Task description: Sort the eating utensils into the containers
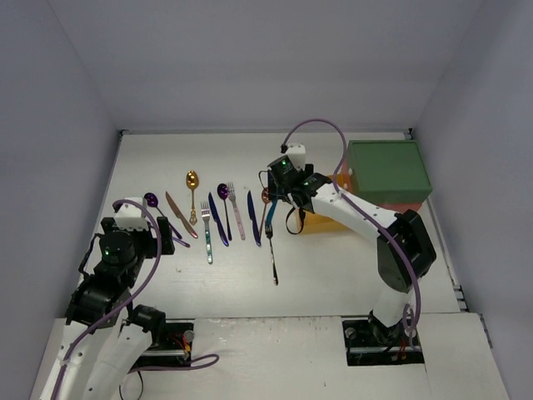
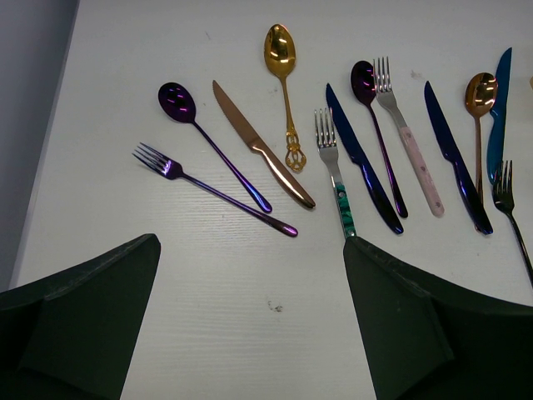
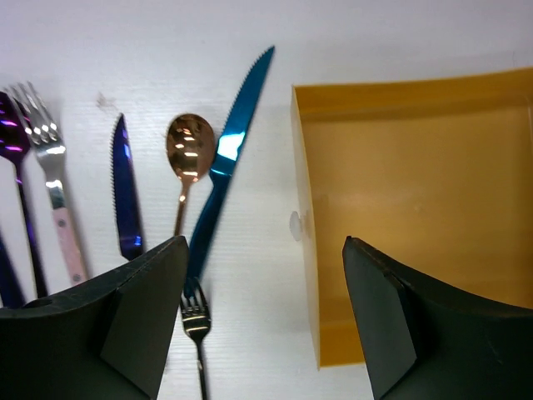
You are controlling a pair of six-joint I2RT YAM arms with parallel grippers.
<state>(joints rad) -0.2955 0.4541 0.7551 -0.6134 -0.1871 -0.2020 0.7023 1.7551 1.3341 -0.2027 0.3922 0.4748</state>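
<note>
Right pincer (image 3: 265,246) hangs open and empty, the yellow drawer (image 3: 416,183) just ahead-right of it, the teal knife (image 3: 229,158) ahead-left; left pincer (image 2: 251,242), wide open and empty, faces the utensils (image 2: 258,146)

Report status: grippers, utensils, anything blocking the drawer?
Left gripper open, empty, over the row's left end. Right gripper open, empty, between teal knife and open yellow drawer. Utensils all on the table, drawer bare as far as seen. Nothing blocking.
</note>
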